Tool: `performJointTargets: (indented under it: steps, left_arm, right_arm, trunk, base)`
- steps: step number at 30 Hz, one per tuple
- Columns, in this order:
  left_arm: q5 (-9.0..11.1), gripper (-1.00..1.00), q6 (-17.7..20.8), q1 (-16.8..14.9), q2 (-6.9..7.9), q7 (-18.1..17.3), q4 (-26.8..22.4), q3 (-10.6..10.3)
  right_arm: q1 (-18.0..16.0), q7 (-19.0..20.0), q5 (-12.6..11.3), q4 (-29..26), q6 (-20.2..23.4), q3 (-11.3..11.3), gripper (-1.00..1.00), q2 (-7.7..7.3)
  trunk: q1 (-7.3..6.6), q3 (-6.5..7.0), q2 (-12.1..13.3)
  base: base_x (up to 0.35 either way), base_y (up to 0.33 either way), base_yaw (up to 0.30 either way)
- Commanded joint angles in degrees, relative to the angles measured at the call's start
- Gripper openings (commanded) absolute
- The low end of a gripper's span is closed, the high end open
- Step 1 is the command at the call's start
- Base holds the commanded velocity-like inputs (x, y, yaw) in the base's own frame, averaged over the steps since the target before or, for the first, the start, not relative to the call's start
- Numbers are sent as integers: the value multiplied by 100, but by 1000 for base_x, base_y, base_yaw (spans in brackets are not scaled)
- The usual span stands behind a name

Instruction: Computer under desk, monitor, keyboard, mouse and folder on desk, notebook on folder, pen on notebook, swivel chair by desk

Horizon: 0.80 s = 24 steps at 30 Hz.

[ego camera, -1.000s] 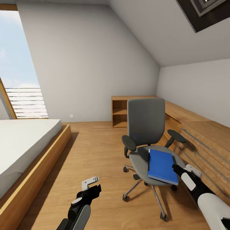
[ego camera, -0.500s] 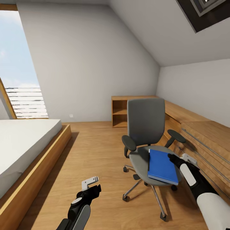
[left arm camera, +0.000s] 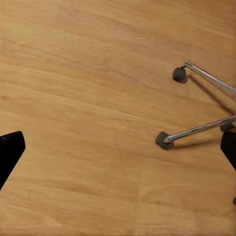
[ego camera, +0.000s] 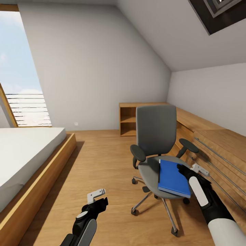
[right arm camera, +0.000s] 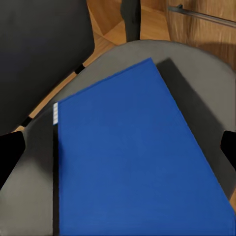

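The head camera sits high and looks forward and down into the room, with the swivel chair (ego camera: 158, 150) right of the middle. The left wrist camera looks straight down at the floor (left arm camera: 88, 123), close by the chair's wheeled legs. The right wrist camera looks down from very near at the blue folder (right arm camera: 132, 157) on the seat. All three views share the chair.

I had open floor (ego camera: 99, 160) between bed (ego camera: 30, 153) and swivel chair (ego camera: 155, 136); its armrests (ego camera: 138, 152) flanked the folder (ego camera: 172, 177), drawers (ego camera: 222, 160) crowding my right.
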Motion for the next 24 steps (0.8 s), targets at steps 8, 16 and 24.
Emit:
performJointTargets:
  steps: [8,16,24]
  left_arm:
    - [47,100,7,-4,1,47,-8,-2]
    - [49,100,2,-4,1,47,0,-10]
    - [45,100,9,-4,1,47,1,-10]
  right_arm:
    - [6,-51,-54,-58,25,0,100,19]
    - [6,-51,-42,-57,-10,0,100,19]
    - [6,-38,-48,-43,-25,-8,100,11]
  trunk:
    - [-1,-6,-3]
    - [-1,-6,-3]
    - [-1,-6,-3]
  base:
    - [0,0,0]
    - [156,0,0]
    - [315,0,0]
